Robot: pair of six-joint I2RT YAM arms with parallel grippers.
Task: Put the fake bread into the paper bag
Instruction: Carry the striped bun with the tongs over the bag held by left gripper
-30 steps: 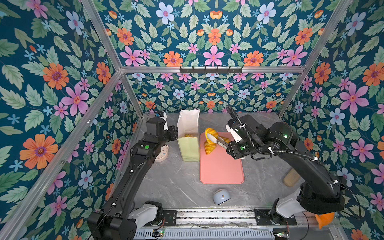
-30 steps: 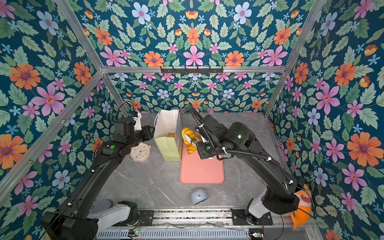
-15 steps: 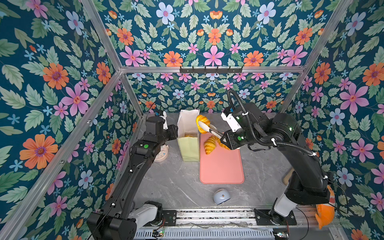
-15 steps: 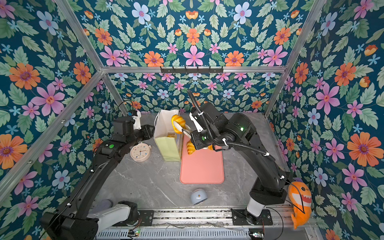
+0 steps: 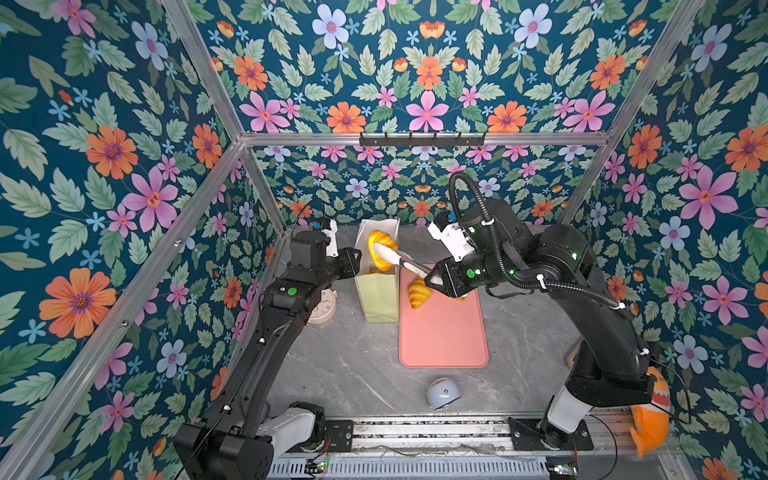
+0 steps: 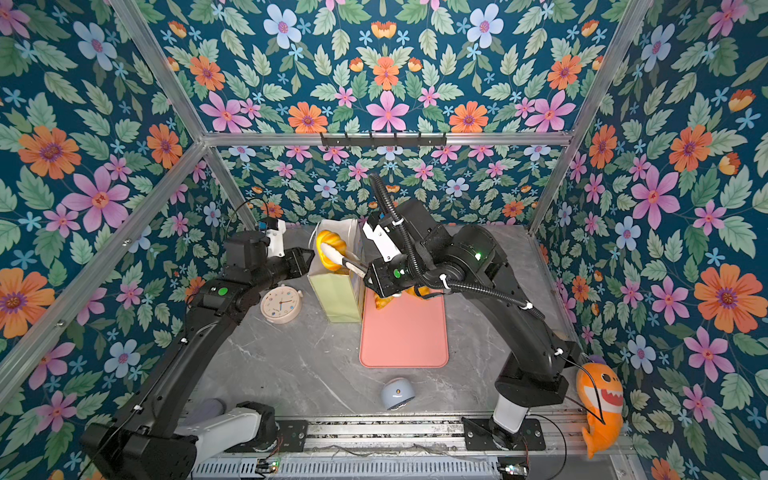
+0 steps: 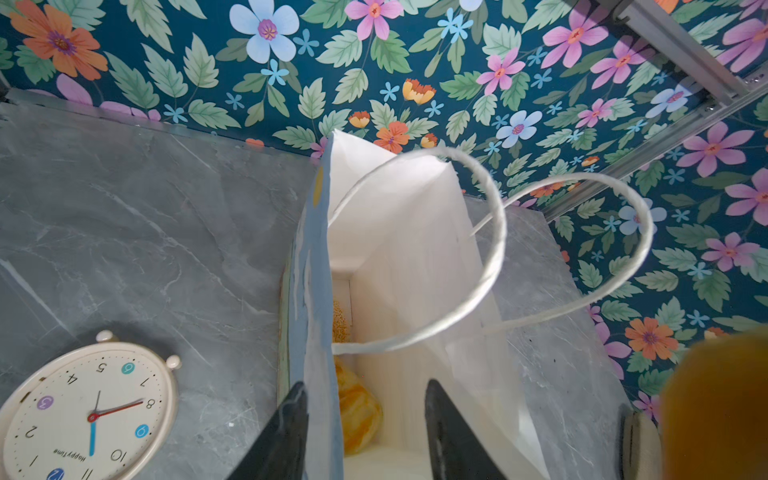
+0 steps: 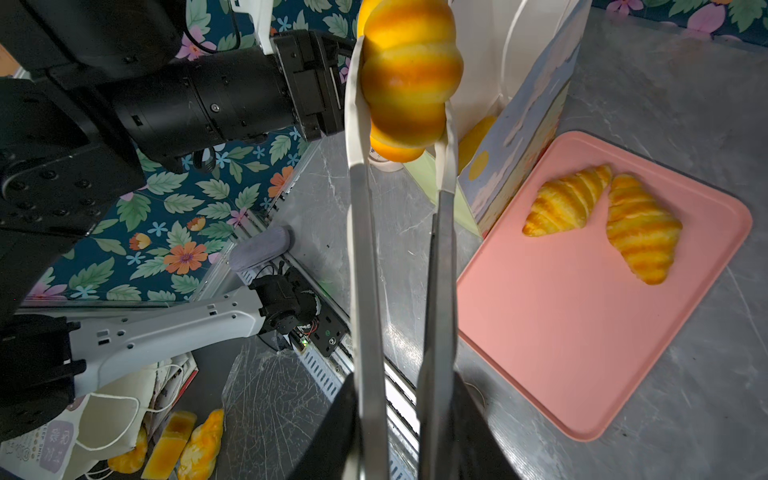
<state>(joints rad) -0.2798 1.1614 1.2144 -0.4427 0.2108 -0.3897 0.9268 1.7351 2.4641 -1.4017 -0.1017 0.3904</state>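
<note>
- At the far left of the grey table, a round cream clock [image 6: 281,304] lies face up, just beside the bag.
- The left gripper [image 6: 305,259] reaches in to the paper bag [image 6: 334,299], which stands upright. Its jaws are apart, with one finger outside the printed wall and the other inside the mouth. They straddle that wall rather than pinch it, and seem to be steadying the opening.
- Above the bag's mouth hangs the held croissant [image 5: 380,245], pinched between the white tips of long metal tongs [image 5: 399,262].
- The right gripper [image 5: 432,276] is closed on the tongs' handles, squeezing them so the tips hold the pastry.
- Just beside the bag, on its right, lies a pink tray [image 5: 442,332].
- The step in hand appears to be delivering this croissant to the bag. The next move calls for lowering the tips into the opening, clear of the cord handles. The squeeze should then ease so the pastry drops.
- Only the left wrist view looks down inside the bag, where a seeded bun [image 7: 340,320] and a striped pastry [image 7: 357,411] lie at the bottom.
- Only the right wrist view shows two loose croissants [image 8: 569,199] in full, side by side on the tray. In both top views the right arm partly hides them.
</note>
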